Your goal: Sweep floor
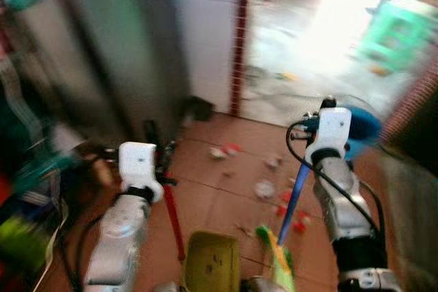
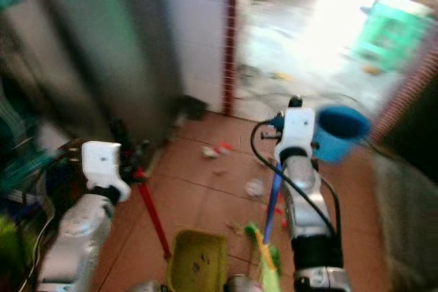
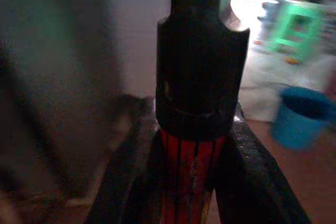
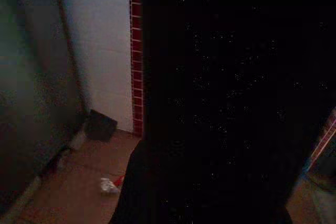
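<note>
The left gripper [image 3: 191,177] clamps its fingers on the red dustpan handle [image 1: 172,213]; the right gripper [image 1: 321,111] carries the blue broom handle [image 1: 295,193] — finger state unclear. Litter [image 1: 263,188] lies ahead; a hasty sweep could scatter it past the dustpan [image 1: 212,261].

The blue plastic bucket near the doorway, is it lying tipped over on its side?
No, the blue plastic bucket stands upright on the floor with its open mouth facing up.

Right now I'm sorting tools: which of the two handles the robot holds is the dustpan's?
The red handle in the left gripper; it runs to the yellow dustpan, unlike the blue handle.
</note>
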### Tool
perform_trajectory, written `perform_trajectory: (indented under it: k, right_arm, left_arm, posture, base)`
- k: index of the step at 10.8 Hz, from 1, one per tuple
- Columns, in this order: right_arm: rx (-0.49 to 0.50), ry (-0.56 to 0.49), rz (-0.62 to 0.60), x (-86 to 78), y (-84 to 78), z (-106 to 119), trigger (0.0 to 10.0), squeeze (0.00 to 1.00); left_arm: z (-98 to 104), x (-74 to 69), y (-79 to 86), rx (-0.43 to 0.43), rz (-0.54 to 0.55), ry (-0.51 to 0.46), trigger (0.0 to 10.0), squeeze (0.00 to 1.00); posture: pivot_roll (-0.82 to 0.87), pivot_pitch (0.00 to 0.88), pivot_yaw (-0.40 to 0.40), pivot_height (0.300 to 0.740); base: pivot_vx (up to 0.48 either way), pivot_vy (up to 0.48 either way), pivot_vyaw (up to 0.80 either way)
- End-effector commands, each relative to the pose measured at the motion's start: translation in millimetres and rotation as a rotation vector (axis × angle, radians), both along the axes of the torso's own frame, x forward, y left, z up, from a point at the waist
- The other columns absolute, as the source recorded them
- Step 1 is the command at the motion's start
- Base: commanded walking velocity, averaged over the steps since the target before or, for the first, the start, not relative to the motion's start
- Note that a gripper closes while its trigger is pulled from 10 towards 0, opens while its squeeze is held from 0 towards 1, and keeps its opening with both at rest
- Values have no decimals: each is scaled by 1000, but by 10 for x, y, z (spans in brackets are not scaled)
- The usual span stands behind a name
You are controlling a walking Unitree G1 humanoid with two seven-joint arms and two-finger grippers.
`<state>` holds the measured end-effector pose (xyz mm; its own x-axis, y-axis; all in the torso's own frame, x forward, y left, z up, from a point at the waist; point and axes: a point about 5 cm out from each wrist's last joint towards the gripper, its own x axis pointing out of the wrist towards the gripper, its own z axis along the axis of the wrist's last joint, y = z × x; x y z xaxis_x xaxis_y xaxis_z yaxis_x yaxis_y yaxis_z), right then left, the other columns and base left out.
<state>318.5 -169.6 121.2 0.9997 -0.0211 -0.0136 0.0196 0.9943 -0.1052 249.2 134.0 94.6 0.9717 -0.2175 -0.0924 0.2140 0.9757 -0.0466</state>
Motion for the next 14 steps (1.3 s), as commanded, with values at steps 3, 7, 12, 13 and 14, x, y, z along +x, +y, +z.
perform_trajectory:
  k: [3, 7, 12, 13, 14]
  right_arm:
    - [-60, 22, 130, 109, 111, 73, 10000, 0]
    - [-53, -27, 187, -103, 324, -56, 10000, 0]
    - [-11, -58, -42, -217, 27, -79, 10000, 0]
    - [-26, -76, -54, -184, -25, -29, 10000, 0]
    - [-26, -86, -63, -157, -35, -3, 10000, 0]
  left_arm:
    - [69, -44, 142, -32, 16, -34, 10000, 0]
    - [60, -85, 159, -67, 83, -51, 10000, 0]
    - [112, 12, 214, -62, 83, -78, 10000, 0]
    - [133, 40, 186, -68, 73, -88, 10000, 0]
    - [144, 54, 175, -70, 70, -96, 10000, 0]
  posture:
    - [-7, 0, 83, 740]
    - [7, 0, 46, 740]
    - [-27, 0, 55, 740]
    - [-29, 0, 44, 740]
    - [-28, 0, 44, 740]
  base:
    - [0, 0, -267]
    - [0, 0, 0]
    - [108, 0, -320]
    - [304, 0, -800]
    - [322, 0, 0]
